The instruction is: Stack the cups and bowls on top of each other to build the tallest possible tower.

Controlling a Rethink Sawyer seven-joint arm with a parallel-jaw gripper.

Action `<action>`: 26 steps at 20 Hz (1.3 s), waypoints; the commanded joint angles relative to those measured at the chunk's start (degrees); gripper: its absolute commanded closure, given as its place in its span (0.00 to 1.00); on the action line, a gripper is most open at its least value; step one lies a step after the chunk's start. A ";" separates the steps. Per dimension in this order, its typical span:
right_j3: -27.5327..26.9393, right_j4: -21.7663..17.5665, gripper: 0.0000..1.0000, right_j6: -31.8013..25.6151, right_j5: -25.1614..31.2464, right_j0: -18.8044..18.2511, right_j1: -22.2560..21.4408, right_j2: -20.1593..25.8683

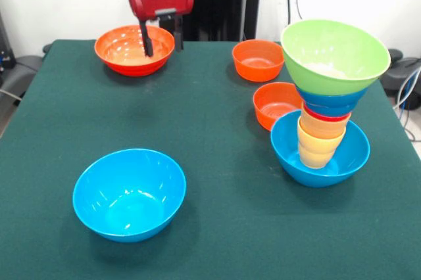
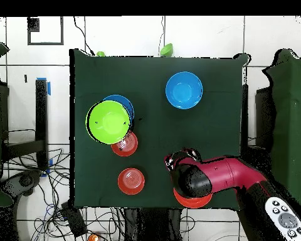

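Nearest the lens, a glossy blue bowl (image 1: 129, 194) sits alone on green cloth (image 1: 217, 135). Right of it stands the tower (image 1: 327, 96) — tapered cups nested in a blue base, a wide green bowl (image 1: 334, 55) on top, leaning and likely to topple. At the far side the gripper (image 1: 161, 38), spread, hangs well above the rim of a large orange bowl (image 1: 134, 50) — slick plastic could slip.

Front view. The gripper (image 1: 161, 35) hangs over the large orange bowl (image 1: 134, 50) at the far left of the green table (image 1: 217, 162), its two dark fingers (image 1: 148, 38) apart, both well above the table. The tower (image 1: 327, 96) (green bowl uppermost, light-blue bowl as base) leans at right. Two small orange bowls (image 1: 258, 60) (image 1: 276, 104) sit beside it; a second light-blue bowl (image 1: 129, 194) stands near left.
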 commanded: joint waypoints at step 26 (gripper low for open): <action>17.20 1.22 0.00 12.34 -20.41 12.86 -2.12 -15.62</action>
